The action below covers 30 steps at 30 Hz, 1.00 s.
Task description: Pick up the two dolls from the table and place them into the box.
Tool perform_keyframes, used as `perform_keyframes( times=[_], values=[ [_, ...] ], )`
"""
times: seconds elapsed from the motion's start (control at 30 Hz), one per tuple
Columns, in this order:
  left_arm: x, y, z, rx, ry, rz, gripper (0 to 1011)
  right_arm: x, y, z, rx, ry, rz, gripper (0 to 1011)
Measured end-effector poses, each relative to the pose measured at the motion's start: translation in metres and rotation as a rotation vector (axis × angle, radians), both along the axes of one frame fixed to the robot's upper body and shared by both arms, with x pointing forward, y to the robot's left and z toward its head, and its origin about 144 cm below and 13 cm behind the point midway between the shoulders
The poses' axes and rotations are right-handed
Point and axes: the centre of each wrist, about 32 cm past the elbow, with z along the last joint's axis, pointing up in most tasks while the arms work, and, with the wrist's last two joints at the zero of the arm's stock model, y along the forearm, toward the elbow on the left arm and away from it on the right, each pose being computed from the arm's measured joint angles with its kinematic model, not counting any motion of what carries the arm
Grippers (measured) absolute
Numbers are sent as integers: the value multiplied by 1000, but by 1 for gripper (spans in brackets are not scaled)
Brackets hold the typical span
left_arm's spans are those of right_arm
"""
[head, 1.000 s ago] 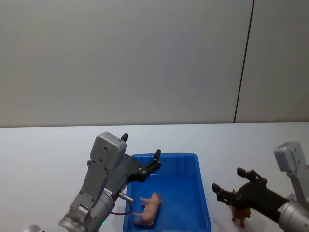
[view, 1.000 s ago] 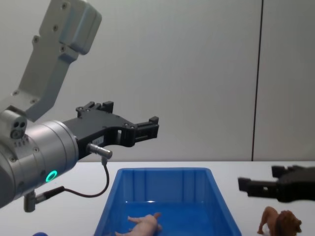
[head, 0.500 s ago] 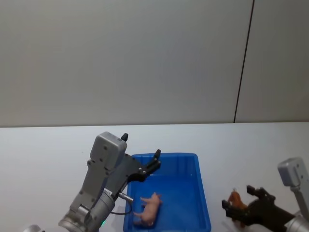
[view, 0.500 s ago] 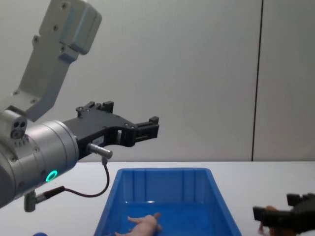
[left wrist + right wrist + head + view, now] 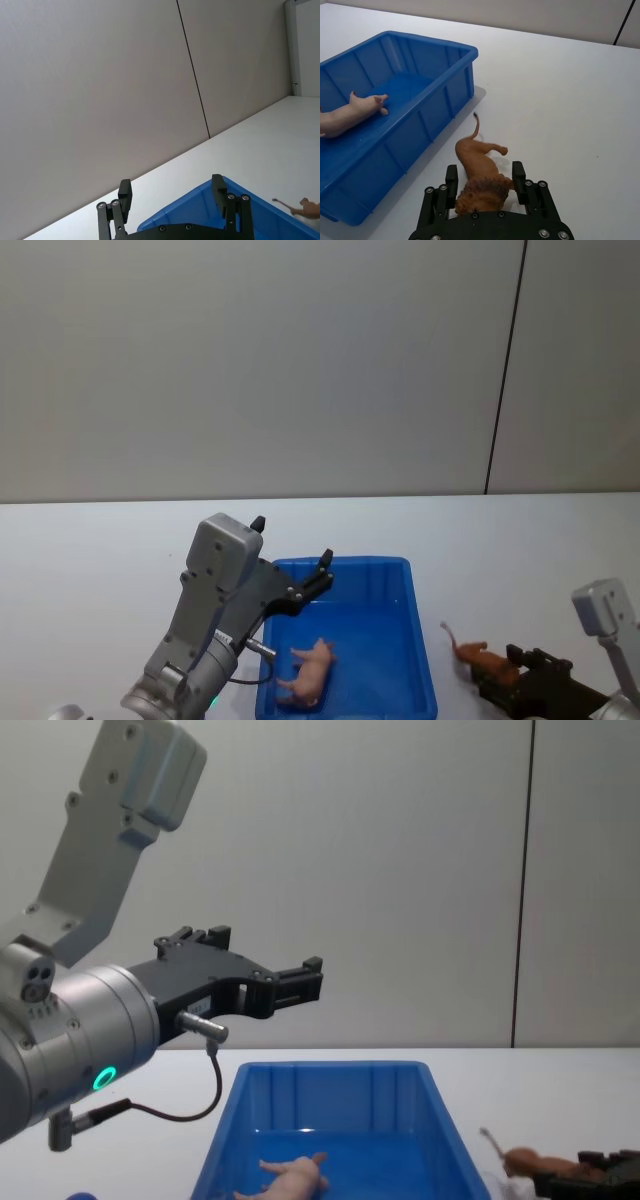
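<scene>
The blue box (image 5: 345, 562) sits on the white table (image 5: 100, 560) in front of me. The pale pink doll (image 5: 310, 672) lies on its side inside the box (image 5: 470, 50). The brown lion doll (image 5: 477, 165) lies on the table just right of the box, with its tail pointing away from my right gripper (image 5: 485, 180). That gripper is low over the table, with its fingers still closing on either side of the lion's mane. In the head view the lion (image 5: 482, 660) reaches out from it toward the box. My left gripper (image 5: 171, 190) hangs open and empty above the box's far left corner.
A plain grey wall with a dark vertical seam (image 5: 505, 370) stands behind the table. Bare tabletop spreads to the left of the box and beyond the lion on the right (image 5: 580, 90).
My right gripper has dropped to the table and is still closing around the lion's head. The lion has gone from standing to lying, tail toward the box. The left arm has not moved.
</scene>
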Motion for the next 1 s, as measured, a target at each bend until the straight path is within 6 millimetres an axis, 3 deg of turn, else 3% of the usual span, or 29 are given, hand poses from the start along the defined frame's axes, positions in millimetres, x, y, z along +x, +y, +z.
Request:
perform_keyframes(
  times=[0.2,0.37,0.6,1.0],
  values=[
    [0,0,0,0,0,0,1003,2,0,1,2,0,-2,493],
    [0,0,0,0,0,0,1003,2,-1,4,0,-22,0,396],
    [0,0,0,0,0,0,1003,4,0,13,-4,-77,6,392],
    [0,0,0,0,0,0,1003,15,7,46,40,-211,43,392]
  ],
)
